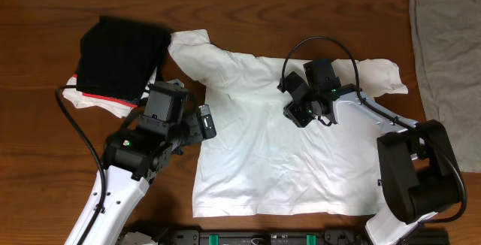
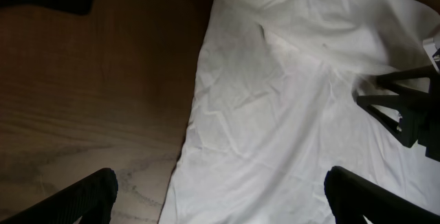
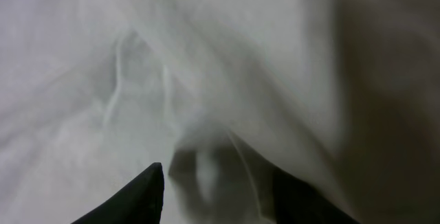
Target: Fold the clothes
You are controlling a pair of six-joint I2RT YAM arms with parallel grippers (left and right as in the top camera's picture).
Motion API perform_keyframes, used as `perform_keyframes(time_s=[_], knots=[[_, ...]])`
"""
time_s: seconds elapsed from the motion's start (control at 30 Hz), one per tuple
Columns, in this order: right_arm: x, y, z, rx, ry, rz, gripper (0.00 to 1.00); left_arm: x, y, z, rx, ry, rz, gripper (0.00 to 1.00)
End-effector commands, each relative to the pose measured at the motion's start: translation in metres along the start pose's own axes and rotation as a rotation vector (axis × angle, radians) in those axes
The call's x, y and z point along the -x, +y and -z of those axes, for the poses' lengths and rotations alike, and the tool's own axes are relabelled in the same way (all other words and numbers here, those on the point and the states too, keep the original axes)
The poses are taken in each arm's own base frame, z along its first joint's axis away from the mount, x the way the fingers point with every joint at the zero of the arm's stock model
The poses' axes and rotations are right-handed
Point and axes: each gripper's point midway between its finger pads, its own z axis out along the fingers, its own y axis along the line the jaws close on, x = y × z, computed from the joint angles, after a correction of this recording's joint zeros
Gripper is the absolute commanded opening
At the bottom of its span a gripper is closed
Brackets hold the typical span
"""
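The clothes, a white T-shirt [image 1: 263, 155], lie spread flat on the wooden table with sleeves toward the back; no lettering shows. My left gripper [image 1: 209, 122] hovers at the shirt's left side edge, open wide, with shirt [image 2: 289, 100] and bare wood between its fingers [image 2: 89, 196]. My right gripper [image 1: 291, 102] is down on the upper middle of the shirt. In the right wrist view its jaws [image 3: 220, 179] stand apart, and a small raised ridge of shirt cloth [image 3: 206, 162] sits loosely between them, clear of the left finger [image 3: 137, 196].
A black folded garment with a red edge [image 1: 120, 53] lies at the back left on some white cloth [image 1: 90, 101], close to the shirt's left sleeve. An olive-grey cloth [image 1: 447, 57] lies flat at the right edge. A black rail [image 1: 263, 237] runs along the front.
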Motion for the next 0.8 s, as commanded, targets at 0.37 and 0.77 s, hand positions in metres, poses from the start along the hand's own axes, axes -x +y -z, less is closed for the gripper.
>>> perform_keyframes(time_s=[0.37, 0.77], knots=[[0.022, -0.008, 0.010, -0.048, -0.047, 0.031, 0.51, 0.004, 0.002, 0.002, 0.012, -0.015, 0.004, 0.98], [0.007, -0.020, 0.011, -0.122, 0.027, 0.022, 0.47, 0.004, 0.002, 0.002, 0.012, -0.015, 0.004, 0.98]])
